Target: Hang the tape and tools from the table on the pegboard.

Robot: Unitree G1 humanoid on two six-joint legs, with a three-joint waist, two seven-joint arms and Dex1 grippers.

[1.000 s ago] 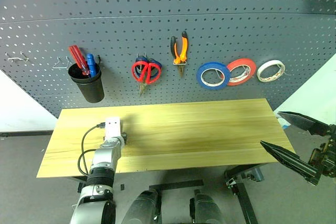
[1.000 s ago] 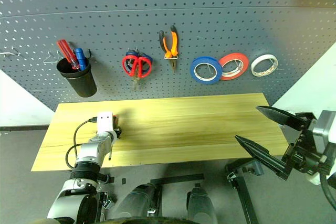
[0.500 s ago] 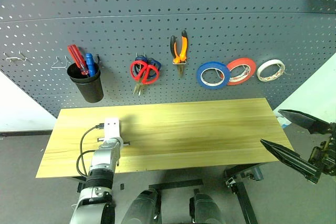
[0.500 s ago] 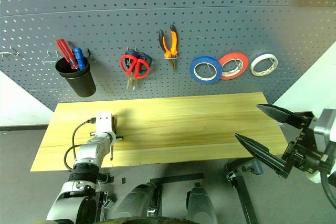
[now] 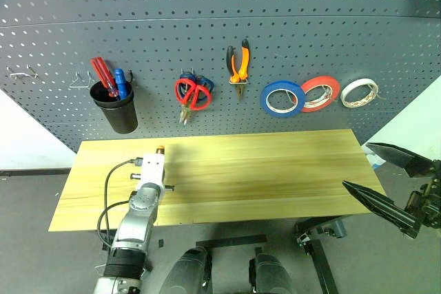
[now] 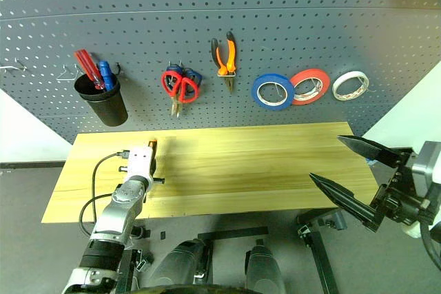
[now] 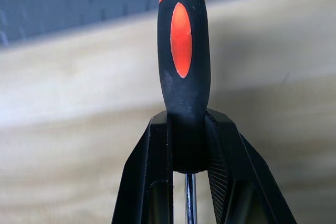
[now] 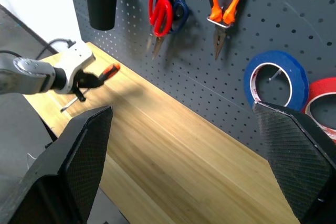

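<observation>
Left arm (image 5: 134,222) showing silver-grey casing, white wrist block and looping black cable beside the table (image 5: 275,170); right gripper (image 5: 388,187) displaying two tapering black fingers with cross-hatched pads.

Orange-and-black screwdriver (image 7: 182,72), yellowish table (image 5: 262,170), grey perforated pegboard (image 5: 289,39).

No readable text, labels, brands or numbers on anything.

Matt rubbery black-and-orange grip on the screwdriver (image 7: 181,72), thin bright steel shaft. Smooth pale wood on the table (image 5: 262,170). Matt grey perforated metal on the far pegboard (image 5: 310,39).
</observation>
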